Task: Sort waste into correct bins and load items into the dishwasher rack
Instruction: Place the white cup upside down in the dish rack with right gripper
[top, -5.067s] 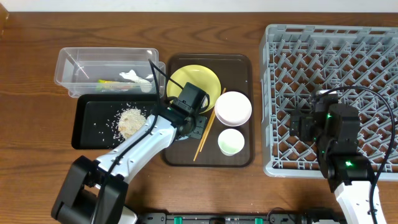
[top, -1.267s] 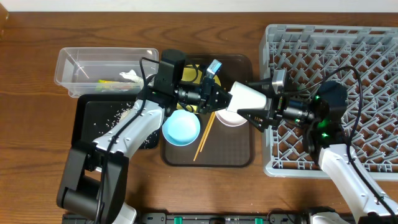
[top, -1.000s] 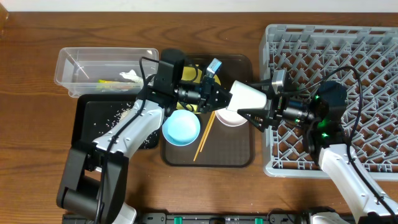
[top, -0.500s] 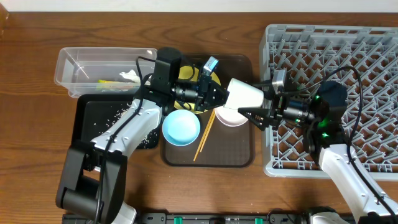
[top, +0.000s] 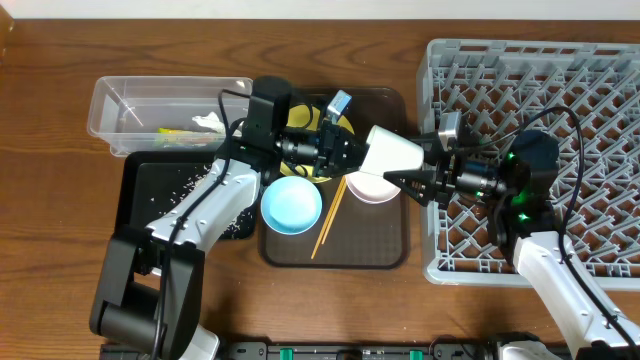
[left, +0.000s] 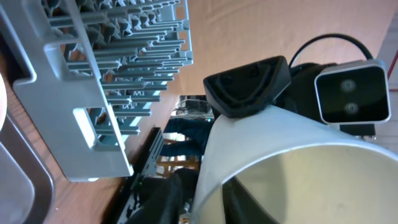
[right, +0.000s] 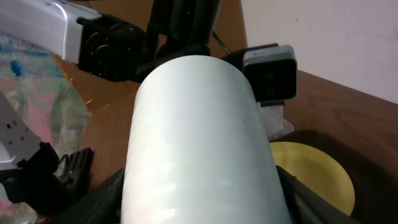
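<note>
The small pale cup (top: 393, 150) hangs on its side above the dark brown serving tray (top: 385, 250), held by my right gripper. My left gripper (top: 352, 152) is opening at its rim, one finger inside and one outside in the left wrist view (left: 205, 202). My right gripper (top: 397, 172) is shut around the cup's body (right: 199, 124). Below lie the light-blue bowl (top: 292, 205), the white bowl (top: 368, 190), the chopsticks (top: 325, 225) and the yellow plate (top: 303, 120), partly hidden by my left arm. The grey dishwasher rack (top: 540, 80) stands at the right.
The clear tub (top: 130, 105) at the back left holds the green-and-yellow wrapper (top: 175, 132) and white tissue (top: 210, 122). The black tray (top: 145, 200) in front of it holds scattered grains (top: 185, 185). My left arm crosses over it.
Five seconds ago the cup stood on the brown tray and my right gripper was over the rack. Now my right gripper holds the cup in the air as my left lets go. It has barely moved in the last second.
</note>
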